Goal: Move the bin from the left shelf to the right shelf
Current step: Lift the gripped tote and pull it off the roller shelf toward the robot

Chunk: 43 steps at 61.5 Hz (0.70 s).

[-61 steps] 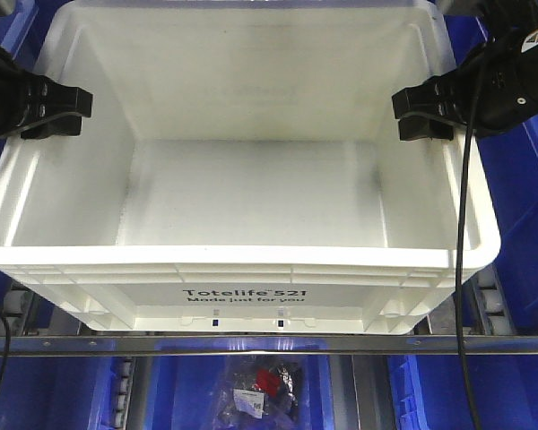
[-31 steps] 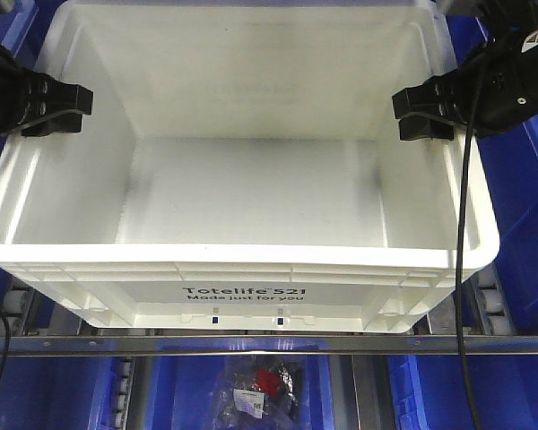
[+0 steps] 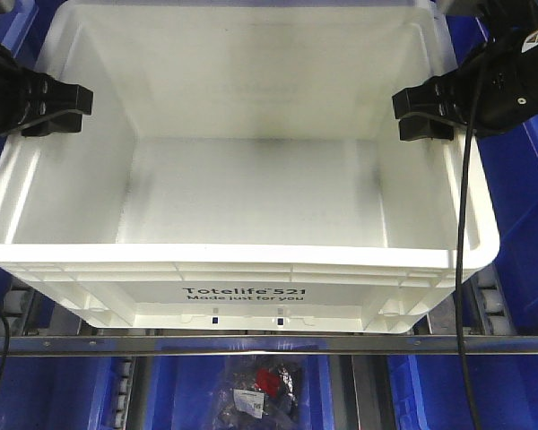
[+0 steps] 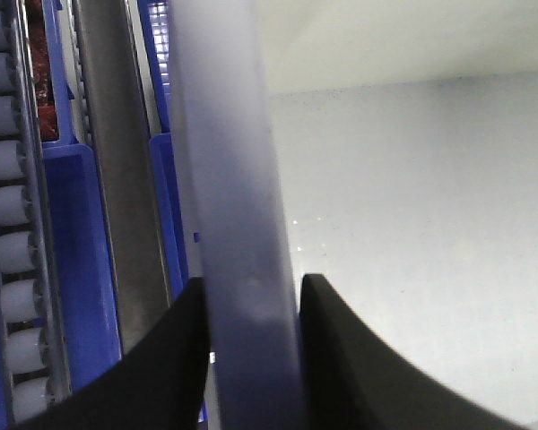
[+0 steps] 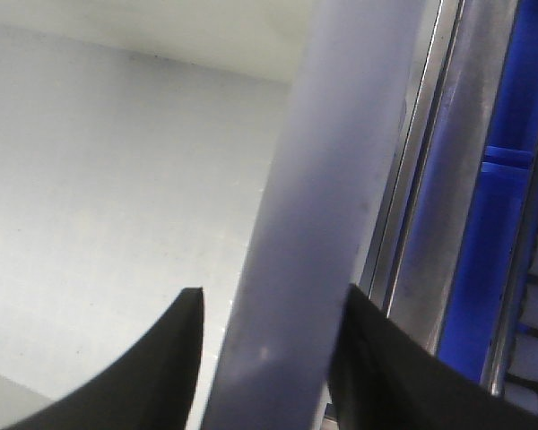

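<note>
Blue plastic bins (image 3: 520,224) and a roller track (image 4: 4,224) surround the white bin (image 3: 251,255), which sits on the shelf with its interior bare. Its front wall faces the camera and carries the black print "Totelife 521 Made just for you" (image 3: 245,294). Just below that wall runs a metal shelf rail (image 3: 251,343), and under the rail lies a clear bag (image 3: 264,390) with something red inside.

At the bin's left wall the left gripper (image 3: 72,109) straddles the thick rim, both black fingers (image 4: 175,358) pressed against it, clenched on the bin. At the bin's right wall the right gripper (image 3: 412,115) also straddles the rim. Its outer finger (image 5: 377,367) touches the rim and a sliver of gap shows beside the inner one, so I cannot tell whether it grips. A black cable (image 3: 462,224) hangs from the right arm past the bin's right corner.
</note>
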Tool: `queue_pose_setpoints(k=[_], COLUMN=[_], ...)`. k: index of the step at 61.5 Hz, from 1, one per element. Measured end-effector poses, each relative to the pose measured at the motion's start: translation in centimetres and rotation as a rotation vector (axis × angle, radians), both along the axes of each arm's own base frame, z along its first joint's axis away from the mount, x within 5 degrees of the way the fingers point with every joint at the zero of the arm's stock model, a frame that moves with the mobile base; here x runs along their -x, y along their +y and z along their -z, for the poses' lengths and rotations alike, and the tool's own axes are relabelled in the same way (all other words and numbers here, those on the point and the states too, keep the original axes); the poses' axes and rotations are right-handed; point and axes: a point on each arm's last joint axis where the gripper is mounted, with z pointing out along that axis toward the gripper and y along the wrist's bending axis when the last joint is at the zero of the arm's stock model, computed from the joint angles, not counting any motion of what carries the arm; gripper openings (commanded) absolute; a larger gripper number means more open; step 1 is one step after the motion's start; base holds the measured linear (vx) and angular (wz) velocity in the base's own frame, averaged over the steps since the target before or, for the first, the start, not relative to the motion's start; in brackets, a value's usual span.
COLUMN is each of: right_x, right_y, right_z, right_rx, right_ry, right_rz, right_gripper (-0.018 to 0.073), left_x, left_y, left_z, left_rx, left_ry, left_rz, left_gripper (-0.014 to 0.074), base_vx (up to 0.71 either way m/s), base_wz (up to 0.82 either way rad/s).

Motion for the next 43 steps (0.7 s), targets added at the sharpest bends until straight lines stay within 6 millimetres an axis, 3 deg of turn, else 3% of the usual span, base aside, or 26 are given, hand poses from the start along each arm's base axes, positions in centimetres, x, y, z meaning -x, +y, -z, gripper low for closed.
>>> queue_pose_setpoints(k=[43], right_x=[0.01], right_y=[0.00], right_z=[0.01], right_rx=[0.000], right_ry=[0.001], right_rz=[0.000], right_gripper=[-0.0004], left_x=[0.00], left_y=[0.00], left_z=[0.00], left_rx=[0.000], left_ry=[0.000], left_rz=[0.000], left_gripper=[-0.0005], base_vx=[0.00], base_wz=[0.00])
